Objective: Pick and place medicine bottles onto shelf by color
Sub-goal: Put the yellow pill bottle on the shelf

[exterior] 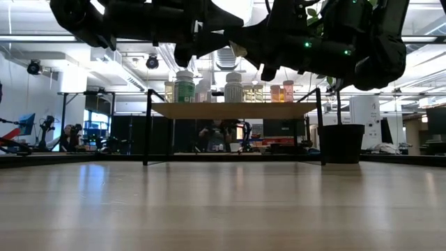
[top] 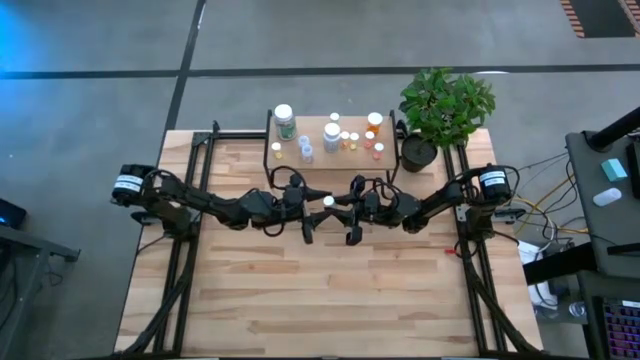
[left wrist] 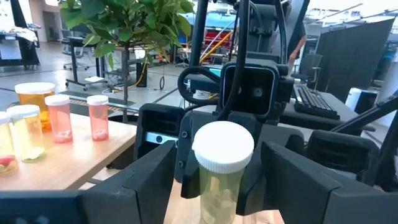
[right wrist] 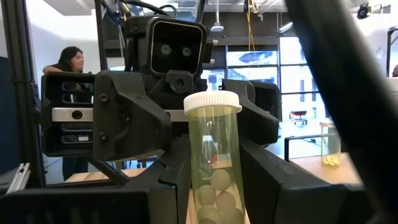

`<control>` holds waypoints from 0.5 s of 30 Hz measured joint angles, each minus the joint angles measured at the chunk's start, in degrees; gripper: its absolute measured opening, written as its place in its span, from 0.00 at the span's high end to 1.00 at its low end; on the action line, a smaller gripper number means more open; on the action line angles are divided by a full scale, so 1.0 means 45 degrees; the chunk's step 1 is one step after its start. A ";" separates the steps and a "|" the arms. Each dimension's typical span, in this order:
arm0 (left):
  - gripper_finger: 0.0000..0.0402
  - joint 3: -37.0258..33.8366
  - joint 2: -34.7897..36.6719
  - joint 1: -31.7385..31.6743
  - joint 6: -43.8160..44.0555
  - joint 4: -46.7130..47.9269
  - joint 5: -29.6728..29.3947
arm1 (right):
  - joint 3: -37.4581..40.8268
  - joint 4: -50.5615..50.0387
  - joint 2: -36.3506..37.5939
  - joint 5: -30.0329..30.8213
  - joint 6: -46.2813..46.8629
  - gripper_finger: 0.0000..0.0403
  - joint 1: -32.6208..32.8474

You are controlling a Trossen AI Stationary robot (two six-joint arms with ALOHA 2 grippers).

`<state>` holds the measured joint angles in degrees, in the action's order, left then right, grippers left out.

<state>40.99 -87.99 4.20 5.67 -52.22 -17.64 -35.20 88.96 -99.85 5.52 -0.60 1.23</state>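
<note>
Your right gripper (top: 347,222) is clamped on a white-capped vial (right wrist: 214,163) of pale yellow-green balls, held upright above mid-table. Your left gripper (top: 312,221) faces it, its fingers (left wrist: 146,177) spread wide on either side of the vial; contact can't be told. Behind them the shelf (top: 392,166) carries the other bottles (top: 285,121), with a potted plant (top: 445,105) just beside it.

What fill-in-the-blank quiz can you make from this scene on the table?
The pill vial between the grippers has a ___ cap.
The right gripper is ___ on it.
The left gripper stands ___ around it.
Beside the shelf stands a potted ___.
Missing: white, shut, open, plant.
</note>
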 joint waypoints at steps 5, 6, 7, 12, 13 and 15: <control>0.52 0.0005 0.0000 -0.0018 -0.0005 0.0030 0.0041 | 0.0000 -0.0018 0.0000 0.0015 0.0005 0.75 0.0000; 0.54 0.0005 0.0000 -0.0018 0.0000 0.0032 0.0037 | 0.0000 -0.0023 0.0000 0.0012 0.0010 0.75 0.0000; 0.56 0.0005 0.0000 -0.0018 0.0000 0.0032 0.0037 | 0.0000 -0.0018 0.0000 0.0010 0.0010 0.75 0.0000; 0.62 0.0000 0.0005 -0.0023 0.0029 0.0013 0.0018 | 0.0000 -0.0003 0.0000 -0.0005 0.0000 0.75 0.0000; 0.62 -0.0005 0.0005 -0.0023 0.0029 0.0013 0.0013 | 0.0000 -0.0007 0.0000 -0.0005 0.0000 0.75 0.0000; 0.62 -0.0005 0.0010 -0.0023 0.0029 0.0013 0.0008 | 0.0000 -0.0008 0.0000 -0.0005 0.0000 0.75 0.0005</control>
<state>40.97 -87.94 4.10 5.80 -52.16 -17.61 -35.20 88.92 -99.85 5.50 -0.60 1.26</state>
